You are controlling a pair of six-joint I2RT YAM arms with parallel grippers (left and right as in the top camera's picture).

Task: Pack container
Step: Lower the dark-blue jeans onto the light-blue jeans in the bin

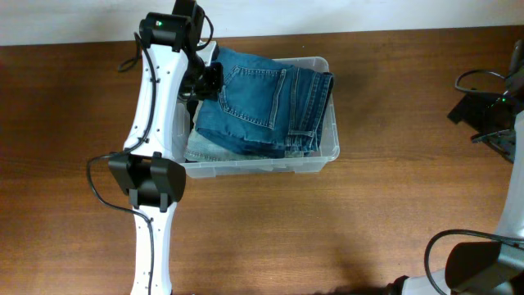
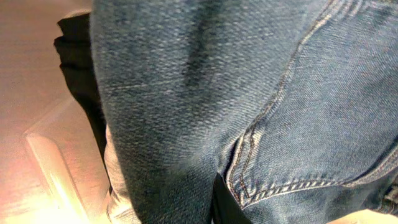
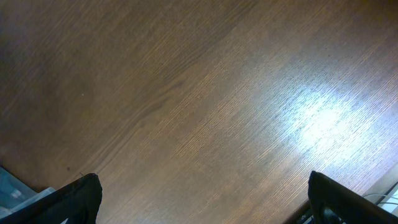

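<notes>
The clear plastic container (image 1: 327, 156) stands at the table's back centre, filled with folded blue jeans (image 1: 262, 98) on top of a paler denim piece (image 1: 205, 147). My left gripper (image 1: 210, 80) is at the container's back left corner, on the edge of the jeans. In the left wrist view denim (image 2: 249, 93) fills the frame. One black finger (image 2: 227, 208) shows between its folds and the other is hidden, so the gripper appears shut on the jeans. My right gripper (image 3: 202, 199) is open and empty over bare wood, at the far right in the overhead view (image 1: 483, 115).
A black cloth (image 2: 78, 68) lies beside the denim at the container's left wall (image 2: 50, 162). The left arm (image 1: 155, 106) runs along the container's left side. Cables lie at the back right (image 1: 475, 78). The table is brown wood (image 1: 327, 229).
</notes>
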